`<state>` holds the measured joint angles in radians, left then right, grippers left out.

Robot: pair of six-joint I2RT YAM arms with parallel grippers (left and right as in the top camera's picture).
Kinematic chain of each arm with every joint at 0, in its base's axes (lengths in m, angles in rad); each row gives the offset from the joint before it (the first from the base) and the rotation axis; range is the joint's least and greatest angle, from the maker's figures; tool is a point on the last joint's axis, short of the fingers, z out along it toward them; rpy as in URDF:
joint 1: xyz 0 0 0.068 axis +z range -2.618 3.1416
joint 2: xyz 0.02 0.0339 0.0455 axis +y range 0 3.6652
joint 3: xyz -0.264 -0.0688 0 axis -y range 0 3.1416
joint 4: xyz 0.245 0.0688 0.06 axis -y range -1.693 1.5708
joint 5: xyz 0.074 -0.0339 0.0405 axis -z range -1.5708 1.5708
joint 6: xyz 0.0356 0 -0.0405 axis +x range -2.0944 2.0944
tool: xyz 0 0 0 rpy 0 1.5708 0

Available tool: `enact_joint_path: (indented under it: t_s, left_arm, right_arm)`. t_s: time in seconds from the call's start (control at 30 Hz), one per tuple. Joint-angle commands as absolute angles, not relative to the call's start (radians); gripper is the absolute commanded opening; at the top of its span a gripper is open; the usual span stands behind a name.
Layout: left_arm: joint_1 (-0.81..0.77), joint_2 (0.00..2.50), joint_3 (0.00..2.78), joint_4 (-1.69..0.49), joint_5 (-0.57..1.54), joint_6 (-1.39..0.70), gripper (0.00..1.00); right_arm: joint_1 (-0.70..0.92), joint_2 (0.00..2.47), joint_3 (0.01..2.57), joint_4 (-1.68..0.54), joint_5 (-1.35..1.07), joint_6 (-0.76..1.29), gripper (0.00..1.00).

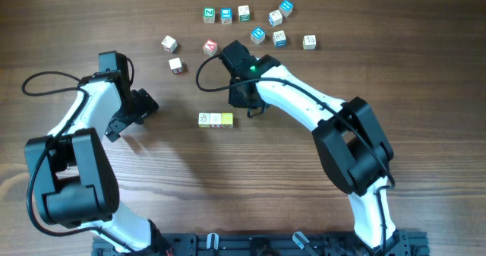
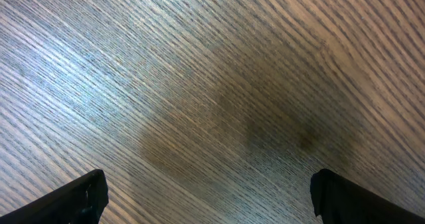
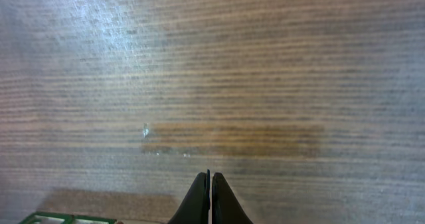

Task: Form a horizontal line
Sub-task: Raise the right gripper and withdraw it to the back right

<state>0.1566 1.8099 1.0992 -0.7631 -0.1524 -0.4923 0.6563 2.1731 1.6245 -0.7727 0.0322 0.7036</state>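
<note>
A: How do the arms sit over the table (image 1: 319,210)?
B: The right arm (image 1: 304,104) reaches inward, wrist near the yellow end of the three-cube row (image 1: 216,120). The left arm (image 1: 91,112) is bent, well left of it.
A: Grippers?
B: The right gripper (image 3: 211,187) is pinched together, empty. The left gripper (image 2: 207,197) is spread wide over bare wood.
A: Unclear?
B: A green-edged thing (image 3: 46,218), cut off.

Your overhead looks straight down from high up on the whole table (image 1: 243,180), each wrist cam sits close above it, angled down past its own left gripper (image 2: 207,184) or right gripper (image 3: 211,181), sharing mostly bare table surface with overhead.
</note>
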Motion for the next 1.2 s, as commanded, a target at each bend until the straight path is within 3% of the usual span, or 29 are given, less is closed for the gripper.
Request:
enact_joint_path:
  t_s: [0.0,0.27,0.3,0.33,0.37,0.4,0.83,1.17]
  left_arm:
    - [0.162,1.819,1.099,-0.764,-0.147,-0.506,1.00]
    - [0.162,1.819,1.099,-0.764,-0.147,-0.506,1.00]
    - [0.162,1.819,1.099,-0.764,-0.147,-0.506,1.00]
    - [0.162,1.819,1.099,-0.764,-0.148,-0.506,1.00]
    - [0.162,1.819,1.099,-0.764,-0.147,-0.506,1.00]
    - [0.162,1.819,1.099,-0.764,-0.147,-0.506,1.00]
    - [0.162,1.819,1.099,-0.763,-0.147,-0.506,1.00]
    - [0.162,1.819,1.099,-0.764,-0.147,-0.506,1.00]
  right_arm:
    - [0.572,2.169,1.615,-0.762,0.057,0.707,0.04]
    - [0.261,2.169,1.614,-0.802,0.149,0.704,0.05]
    - [0.226,2.169,1.614,-0.805,0.181,0.678,0.16]
    - [0.181,2.169,1.614,-0.805,0.204,0.610,0.45]
    - [0.154,2.169,1.614,-0.805,0.206,0.563,0.89]
    - [0.133,2.169,1.614,-0.805,0.205,0.511,1.00]
    - [0.091,2.169,1.614,-0.522,0.205,0.445,1.00]
    - [0.091,2.169,1.614,-0.508,0.205,0.445,0.99]
